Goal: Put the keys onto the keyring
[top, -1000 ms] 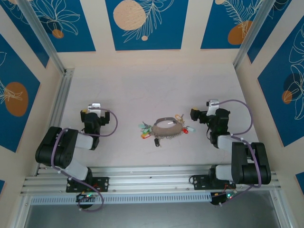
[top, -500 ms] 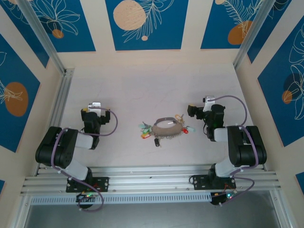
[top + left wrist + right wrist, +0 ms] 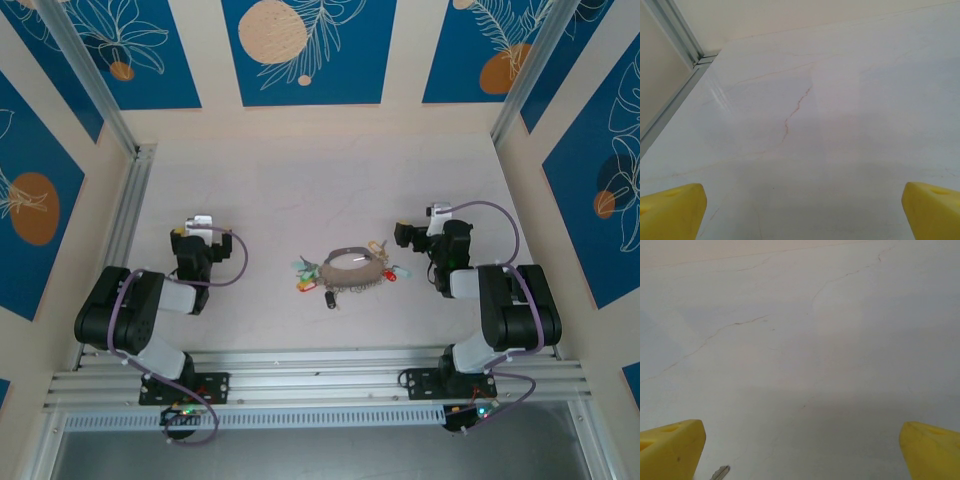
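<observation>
Keyring (image 3: 350, 268) lies flat at frame centre, keys (image 3: 305, 275) bunched along it, within both arms' reach. Left gripper (image 3: 800, 210) and right gripper (image 3: 800, 450): jaws spread wide, empty, presumably readied for approach.

Table (image 3: 330, 170): pale marbled top, thin reddish veins.
Wall panels (image 3: 305, 45): blue, white leaf line-drawings, peach and orange discs; 3 across the back wall, more on both side walls.
Aluminium posts: 2, slanted, at the back left corner (image 3: 90, 75) and back right corner (image 3: 530, 60).
Aluminium rails (image 3: 320, 372): along the table's near edge.
Side rail (image 3: 128, 215): along the table's left edge.
</observation>
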`<state>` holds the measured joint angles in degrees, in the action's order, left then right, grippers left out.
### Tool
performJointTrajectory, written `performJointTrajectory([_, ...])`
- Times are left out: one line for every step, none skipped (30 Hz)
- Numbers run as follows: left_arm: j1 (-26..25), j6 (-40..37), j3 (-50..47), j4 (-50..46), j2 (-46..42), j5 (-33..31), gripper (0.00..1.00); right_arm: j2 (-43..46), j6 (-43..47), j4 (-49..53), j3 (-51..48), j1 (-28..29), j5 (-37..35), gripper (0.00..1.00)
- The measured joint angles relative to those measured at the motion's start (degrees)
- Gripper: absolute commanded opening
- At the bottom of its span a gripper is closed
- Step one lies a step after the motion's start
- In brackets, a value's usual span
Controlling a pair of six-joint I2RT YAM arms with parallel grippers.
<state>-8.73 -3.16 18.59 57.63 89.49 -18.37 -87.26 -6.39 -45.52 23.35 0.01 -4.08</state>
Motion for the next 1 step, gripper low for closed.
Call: performJointTrajectory([0.0,0.0,0.0,0.0,0.0,0.0,1.00,0.0,0.0,0.0,0.0,0.0,0.0,0.99])
